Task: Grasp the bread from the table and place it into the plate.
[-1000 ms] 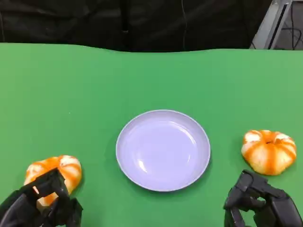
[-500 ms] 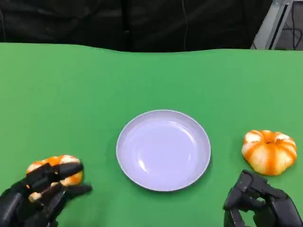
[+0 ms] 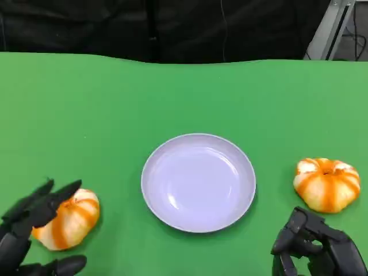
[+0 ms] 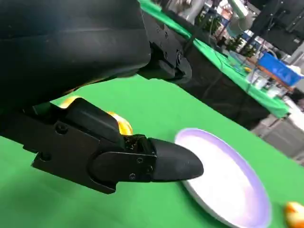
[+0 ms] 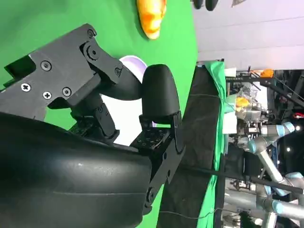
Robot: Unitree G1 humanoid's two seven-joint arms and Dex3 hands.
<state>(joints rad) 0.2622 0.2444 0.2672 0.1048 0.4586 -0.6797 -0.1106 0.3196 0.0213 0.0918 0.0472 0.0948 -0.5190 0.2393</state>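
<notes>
An orange-and-white pumpkin-shaped bread [image 3: 70, 221] lies on the green table at the front left; the left wrist view shows a bit of it [image 4: 121, 125] behind a finger. My left hand [image 3: 26, 233] has its fingers spread apart, some above the bread and one below it, gripping nothing. The lavender plate [image 3: 198, 139] sits empty mid-table and also appears in the left wrist view [image 4: 223, 175]. A second bread [image 3: 326, 184] lies right of the plate, seen too in the left wrist view. My right hand [image 3: 316, 247] sits in front of it with fingers curled, holding nothing.
The green table [image 3: 115, 103] stretches back to a dark backdrop. A metal stand [image 3: 336, 26] rises at the far right corner. Open cloth lies between each bread and the plate.
My left hand's fingers, curled over the left bread a second ago, have spread wide and drawn back, uncovering it. The right hand, plate and right bread have not moved.
</notes>
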